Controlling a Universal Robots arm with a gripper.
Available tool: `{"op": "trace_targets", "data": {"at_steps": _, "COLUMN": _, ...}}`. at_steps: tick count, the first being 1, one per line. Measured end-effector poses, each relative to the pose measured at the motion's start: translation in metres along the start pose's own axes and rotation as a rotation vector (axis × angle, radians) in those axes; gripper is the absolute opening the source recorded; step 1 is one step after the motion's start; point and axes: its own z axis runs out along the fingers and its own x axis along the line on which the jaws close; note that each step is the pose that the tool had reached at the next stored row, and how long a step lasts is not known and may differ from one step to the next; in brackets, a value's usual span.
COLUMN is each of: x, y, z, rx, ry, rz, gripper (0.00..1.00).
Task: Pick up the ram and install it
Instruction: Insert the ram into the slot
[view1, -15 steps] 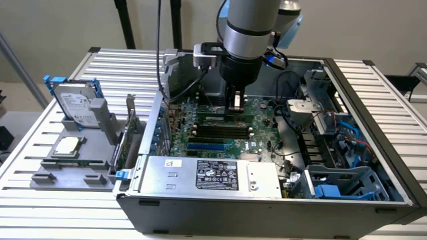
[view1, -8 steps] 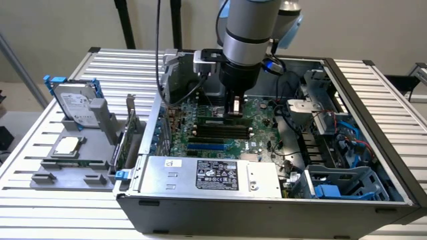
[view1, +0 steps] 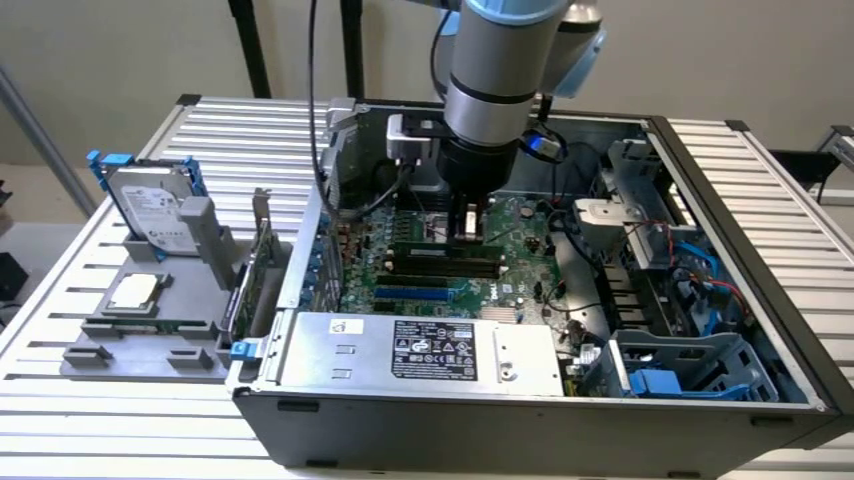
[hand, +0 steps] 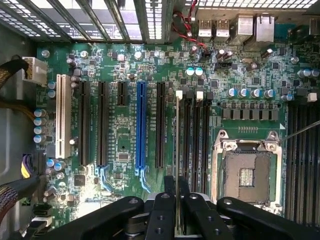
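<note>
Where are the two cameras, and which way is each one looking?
Exterior view: off the arm, above and in front of the open case, looking down into it; the arm shows, reaching to the motherboard.
Wrist view: on the wrist, looking straight down at the motherboard; the gripper shows, shut on the ram, seen edge-on.
Both share the motherboard and its slots.

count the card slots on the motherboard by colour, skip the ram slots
white slot: 1
blue slot: 1
long black slots: 3
short black slot: 1
total: 6
</note>
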Motion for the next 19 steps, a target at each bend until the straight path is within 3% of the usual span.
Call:
{"op": "trace_targets", "data": {"at_steps": 5, "x": 0.000, "y": -0.0004, "z": 0.0080, "rx": 0.0001, "ry": 0.0033, "rz": 0.000, "gripper": 0.13}}
{"op": "trace_targets", "data": {"at_steps": 9, "x": 0.000, "y": -0.0005, "z": 0.0090, "rx": 0.0001, "ry": 0.0051, "rz": 0.000, "gripper": 0.13}}
{"op": "trace_targets", "data": {"at_steps": 14, "x": -0.003, "y": -0.0006, "z": 0.0106, "rx": 0.0001, "ry": 0.0151, "rz": 0.001, "gripper": 0.13}}
{"op": "trace_targets", "data": {"at_steps": 19, "x": -0.005, "y": -0.0013, "z": 0.0127, "rx": 0.0002, "ry": 0.0153, "rz": 0.001, "gripper": 0.13}}
